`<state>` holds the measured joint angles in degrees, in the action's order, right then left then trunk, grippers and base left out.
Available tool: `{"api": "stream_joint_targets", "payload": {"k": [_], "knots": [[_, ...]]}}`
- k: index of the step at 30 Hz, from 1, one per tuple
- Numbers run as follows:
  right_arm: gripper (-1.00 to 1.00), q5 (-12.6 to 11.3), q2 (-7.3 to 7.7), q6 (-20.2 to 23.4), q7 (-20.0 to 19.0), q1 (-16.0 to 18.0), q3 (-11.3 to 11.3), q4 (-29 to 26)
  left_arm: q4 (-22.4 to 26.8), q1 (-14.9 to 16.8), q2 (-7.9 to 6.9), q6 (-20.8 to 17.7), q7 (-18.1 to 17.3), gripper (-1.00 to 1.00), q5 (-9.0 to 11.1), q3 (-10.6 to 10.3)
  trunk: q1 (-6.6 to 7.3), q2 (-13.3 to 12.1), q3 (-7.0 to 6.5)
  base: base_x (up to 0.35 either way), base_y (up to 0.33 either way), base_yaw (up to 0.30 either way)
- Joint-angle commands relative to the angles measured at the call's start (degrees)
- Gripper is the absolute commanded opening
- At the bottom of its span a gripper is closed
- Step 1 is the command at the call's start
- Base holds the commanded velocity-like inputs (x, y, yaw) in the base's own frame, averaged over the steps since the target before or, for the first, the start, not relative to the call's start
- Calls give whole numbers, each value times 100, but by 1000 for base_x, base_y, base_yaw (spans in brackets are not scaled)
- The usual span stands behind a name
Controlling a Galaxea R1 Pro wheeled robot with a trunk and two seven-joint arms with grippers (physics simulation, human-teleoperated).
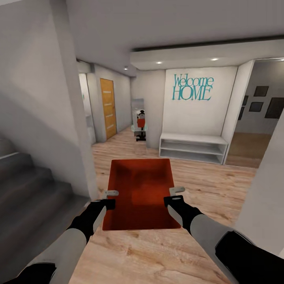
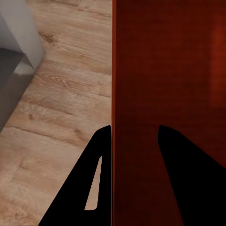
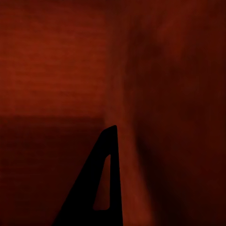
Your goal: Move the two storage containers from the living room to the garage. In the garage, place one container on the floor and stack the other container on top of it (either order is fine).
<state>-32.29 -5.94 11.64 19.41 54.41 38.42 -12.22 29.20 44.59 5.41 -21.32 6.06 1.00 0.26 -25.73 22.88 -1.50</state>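
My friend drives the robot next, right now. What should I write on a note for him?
Left gripper: shut on the left wall of the orange-red container.
Right gripper: at the right wall; grip cannot be confirmed.
The container is carried over wood-plank flooring, in a hallway facing a Welcome HOME sign and a white bench.
Done: one container lifted.
Left: reach the garage, set it down, stack the second.

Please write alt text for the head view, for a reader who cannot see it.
Both arms carry an orange-red storage container over light wood flooring, the left gripper on its left wall and the right gripper on its right wall. Ahead, a white wall reads "Welcome HOME" above a low white shelf; grey stairs rise at left.
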Motion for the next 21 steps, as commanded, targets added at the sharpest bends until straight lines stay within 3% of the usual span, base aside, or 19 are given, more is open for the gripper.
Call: {"api": "stream_joint_targets", "payload": {"k": [1,21], "knots": [[-100,100,102,-172,37,7,-64,-32,-2,-3,-6,-30,46,-100,41,18,-5,4,2,321,73,0],[-100,100,108,-171,45,6,-70,-34,-2,-3,-5,-30,49,-100,41,18,-5,4,2,321,73,-1]]}}
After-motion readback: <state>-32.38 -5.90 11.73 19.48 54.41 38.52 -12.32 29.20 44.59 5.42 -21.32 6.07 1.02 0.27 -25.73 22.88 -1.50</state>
